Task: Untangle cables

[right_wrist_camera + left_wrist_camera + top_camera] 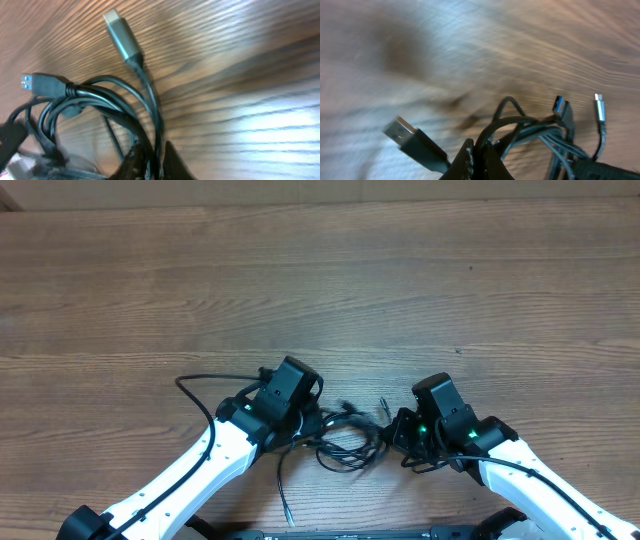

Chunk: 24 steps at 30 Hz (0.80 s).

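L gripper [481,159] is pressed together on the cables [348,442], pinching a few black cords of the bundle btwn its tips. R gripper [156,162] has its tips close either side of one cord; can't tell if it's clamped or only flanked.

Overhead: both grippers sit low over the wood table [320,280], toward its near edge. L one is just left of the tangle, R one just right, w/ the loose loops lying btwn them. One loose cord end [287,515] runs from the tangle's left side toward the near edge.

L wrist view: flat USB plug [402,132] sticks out left of the tips, a bit blurred. Blue-tipped plug [561,106] and silvery plug [599,108] are further right, side by side, apart.

R wrist view: grey-shelled plug [120,32] lies on the wood, its cord running down to the tips. Blue-tipped plug shows at left there too, several cords looped below it.
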Each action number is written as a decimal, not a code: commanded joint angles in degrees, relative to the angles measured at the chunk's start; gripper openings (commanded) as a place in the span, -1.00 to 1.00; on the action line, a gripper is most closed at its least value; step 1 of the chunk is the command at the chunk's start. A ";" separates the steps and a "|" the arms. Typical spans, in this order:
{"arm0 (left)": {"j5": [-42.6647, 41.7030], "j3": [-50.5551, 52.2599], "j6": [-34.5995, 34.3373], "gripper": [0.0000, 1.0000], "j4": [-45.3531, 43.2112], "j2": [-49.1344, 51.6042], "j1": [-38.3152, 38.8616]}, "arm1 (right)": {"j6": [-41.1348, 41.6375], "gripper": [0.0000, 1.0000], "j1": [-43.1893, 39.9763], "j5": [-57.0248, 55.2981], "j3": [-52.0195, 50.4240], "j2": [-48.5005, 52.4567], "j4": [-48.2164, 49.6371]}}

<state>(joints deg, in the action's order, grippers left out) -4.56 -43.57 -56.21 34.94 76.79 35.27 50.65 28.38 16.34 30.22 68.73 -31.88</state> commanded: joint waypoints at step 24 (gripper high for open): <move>6.95 0.37 21.99 -0.09 -7.52 0.09 -1.11 | -2.58 1.00 -3.08 3.28 -0.61 3.78 7.54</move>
<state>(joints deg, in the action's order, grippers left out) 3.95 -43.31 -42.41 26.98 76.79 34.13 51.35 26.59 18.26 29.52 72.60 -23.99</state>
